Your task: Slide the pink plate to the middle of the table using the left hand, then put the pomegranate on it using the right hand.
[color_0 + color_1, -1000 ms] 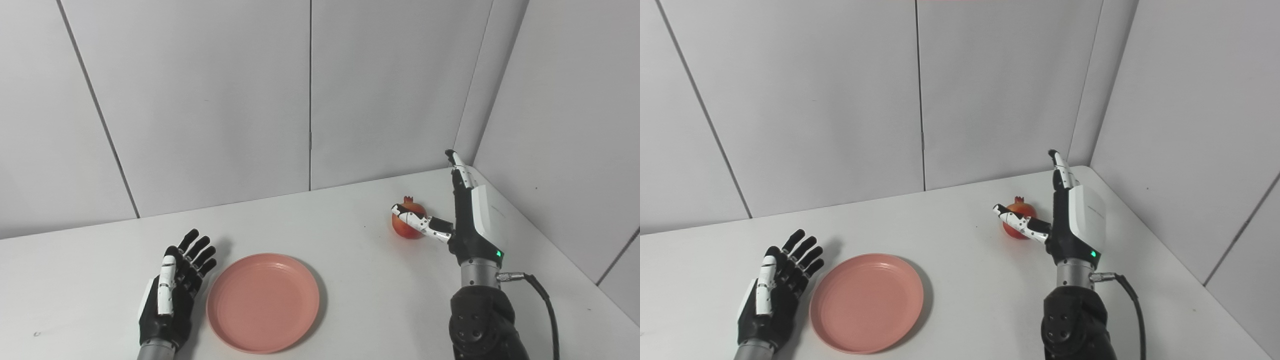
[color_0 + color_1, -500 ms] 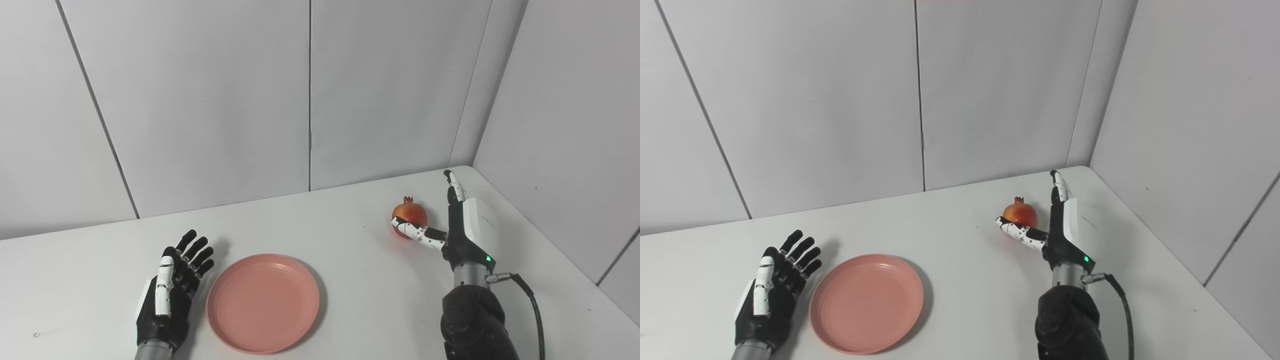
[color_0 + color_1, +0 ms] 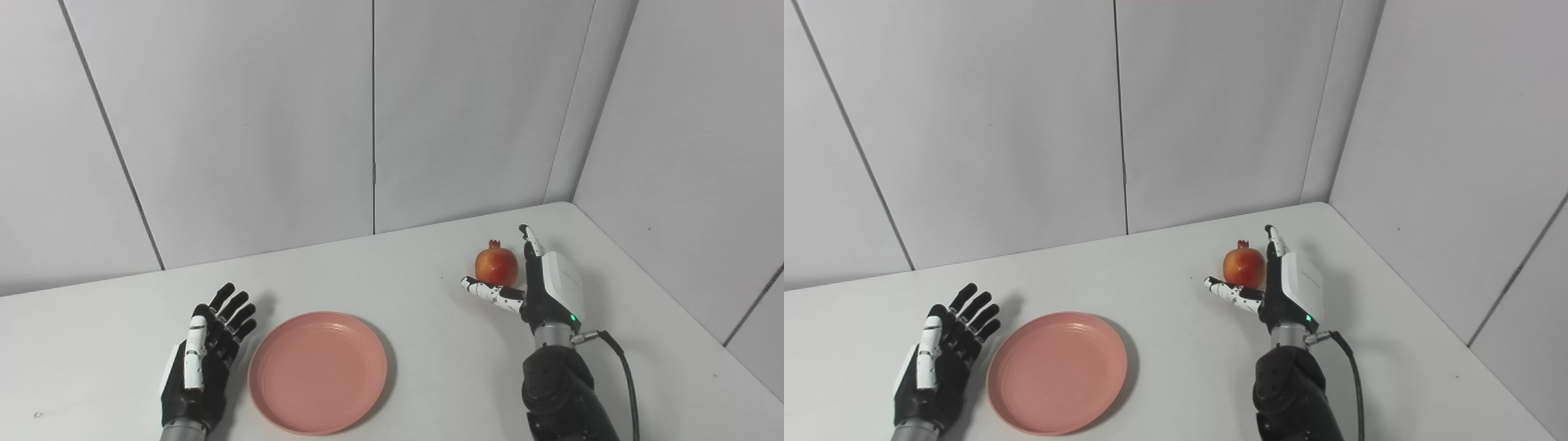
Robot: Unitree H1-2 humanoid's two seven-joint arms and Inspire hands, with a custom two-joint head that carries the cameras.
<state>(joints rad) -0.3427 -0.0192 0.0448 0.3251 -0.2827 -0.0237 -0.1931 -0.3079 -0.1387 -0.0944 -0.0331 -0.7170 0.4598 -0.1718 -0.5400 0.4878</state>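
From my remote seat: one round smooth pink plate (image 3: 317, 371) on the white desk (image 3: 429, 343), left hand (image 3: 202, 361) beside it, fingers spread wide and empty, one red pomegranate (image 3: 496, 267) far right, right hand (image 3: 539, 291) open against it, not gripping

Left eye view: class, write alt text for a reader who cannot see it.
The robot's open right hand sits beside a pomegranate on a white table, thumb stretched in front of it. Its open left hand rests just left of an empty pink plate.
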